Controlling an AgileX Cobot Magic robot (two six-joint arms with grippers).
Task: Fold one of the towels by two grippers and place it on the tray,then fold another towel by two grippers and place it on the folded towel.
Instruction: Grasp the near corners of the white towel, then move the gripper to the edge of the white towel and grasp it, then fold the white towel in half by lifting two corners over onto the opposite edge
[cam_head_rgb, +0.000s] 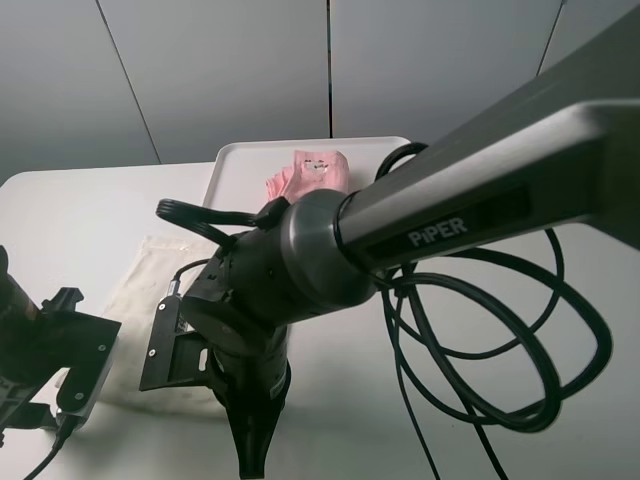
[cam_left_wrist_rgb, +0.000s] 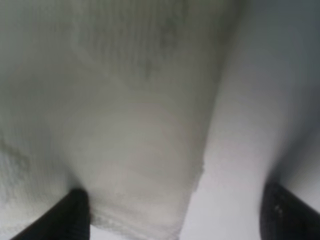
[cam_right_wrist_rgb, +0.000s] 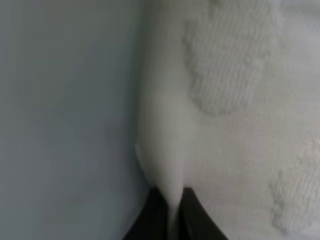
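Note:
The pale pink towel (cam_head_rgb: 310, 170) lies folded on the white tray (cam_head_rgb: 240, 165) at the back of the table. Nearer the front, the cream towel (cam_head_rgb: 148, 275) lies spread out, partly hidden by my arms. In the right wrist view my right gripper (cam_right_wrist_rgb: 172, 212) is shut on a pinched-up fold of the cream towel's (cam_right_wrist_rgb: 235, 125) edge. From above, that gripper (cam_head_rgb: 252, 450) points down at the towel's near right side. My left gripper (cam_left_wrist_rgb: 177, 215) is open, and its two black fingers straddle the near corner of the cream towel (cam_left_wrist_rgb: 125, 140).
The right arm (cam_head_rgb: 450, 220) and its looping black cables (cam_head_rgb: 500, 350) fill the foreground and hide much of the table. The left arm (cam_head_rgb: 50, 360) sits at the bottom left. The white tabletop (cam_head_rgb: 60, 215) reaches back to a grey panelled wall.

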